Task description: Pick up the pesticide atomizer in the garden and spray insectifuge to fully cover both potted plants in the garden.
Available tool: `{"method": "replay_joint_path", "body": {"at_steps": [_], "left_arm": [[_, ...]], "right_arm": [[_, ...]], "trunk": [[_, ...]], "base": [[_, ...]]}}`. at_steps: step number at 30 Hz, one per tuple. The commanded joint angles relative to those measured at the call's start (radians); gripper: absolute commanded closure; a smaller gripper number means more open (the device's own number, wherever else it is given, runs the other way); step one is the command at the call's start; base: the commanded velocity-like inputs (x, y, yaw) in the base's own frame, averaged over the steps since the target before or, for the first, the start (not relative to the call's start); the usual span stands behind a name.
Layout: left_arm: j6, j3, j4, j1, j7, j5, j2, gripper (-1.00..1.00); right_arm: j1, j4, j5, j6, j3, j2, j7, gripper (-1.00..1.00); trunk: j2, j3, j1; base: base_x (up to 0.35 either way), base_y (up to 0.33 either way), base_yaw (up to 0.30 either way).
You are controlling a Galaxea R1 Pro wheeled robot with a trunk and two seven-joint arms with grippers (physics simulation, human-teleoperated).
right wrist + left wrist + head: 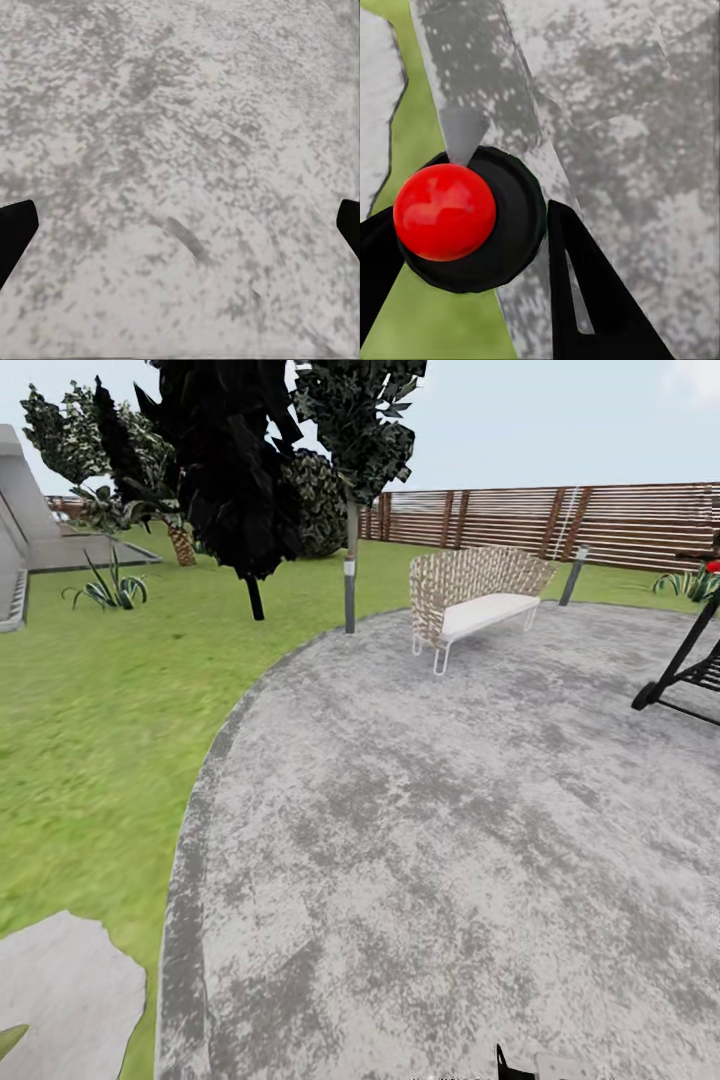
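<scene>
In the left wrist view I look down on the pesticide atomizer [506,225]: a round black body with a red spray head [444,211] and a small white nozzle. My left gripper [465,232] is shut on it, with a black finger on either side. Under it lie the grey speckled patio edge and a strip of lawn. My right gripper [180,229] is open, its two dark fingertips far apart over bare patio [180,135]. The potted plants are out of view. In the head view the round patio [450,840] of the garden spreads ahead, with lawn [90,720] at the left.
A wicker bench [470,595] stands at the patio's far edge, with grey lamp posts [350,595] beside it. A black barbecue grill [685,670] sits at the right. A brown slatted fence [560,520], dark trees [240,470], a spiky striped plant [108,590] and a stepping stone [60,990] surround the patio.
</scene>
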Motion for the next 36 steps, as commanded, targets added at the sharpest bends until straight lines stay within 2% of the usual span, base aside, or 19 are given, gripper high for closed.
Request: {"method": "replay_joint_path", "body": {"at_steps": [1,7,14,36], "left_arm": [[-0.003,0.009,0.001,0.000,-0.002,-0.007,0.000,1.00],[-0.001,0.009,-0.001,0.000,-0.002,-0.005,0.001,1.00],[0.000,0.009,-0.001,0.000,-0.002,-0.005,0.000,1.00],[0.000,0.012,-0.001,0.000,-0.002,-0.002,0.000,1.00]], "right_arm": [[-0.001,0.000,0.010,-0.002,-0.005,0.001,-0.005,-1.00],[-0.001,0.001,0.010,-0.003,-0.005,0.001,-0.005,-1.00],[-0.001,0.002,0.010,-0.003,-0.005,0.001,-0.005,-1.00],[-0.001,0.002,0.010,-0.002,-0.005,0.001,-0.004,-1.00]], "trunk": [[0.000,-0.001,0.000],[0.000,-0.001,0.000],[0.000,-0.001,0.000],[0.000,-0.001,0.000]], "base": [[0.005,-0.003,-0.300],[0.065,0.000,-0.300],[0.307,-0.041,-0.300],[0.299,-0.155,-0.300]]}}
